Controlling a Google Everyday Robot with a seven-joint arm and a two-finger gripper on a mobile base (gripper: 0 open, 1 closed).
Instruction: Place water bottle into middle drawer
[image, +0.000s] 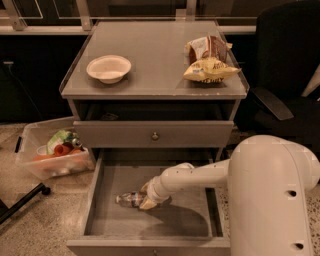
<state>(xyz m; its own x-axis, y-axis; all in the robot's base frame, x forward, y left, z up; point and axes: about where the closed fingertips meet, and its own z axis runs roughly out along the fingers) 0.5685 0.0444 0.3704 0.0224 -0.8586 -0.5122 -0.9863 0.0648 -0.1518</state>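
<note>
We are holding the gripper (145, 196) low in the middle drawer (196, 221), fingers (148, 204) opening at the water bottle (128, 199) lying crosswise.

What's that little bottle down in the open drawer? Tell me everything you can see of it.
It is a small clear plastic water bottle with a pale label band. It lies on its side, low in the wide, shallow grey middle drawer, which is pulled open. One end is hidden by the robot's gripper, also inside the drawer.
</note>
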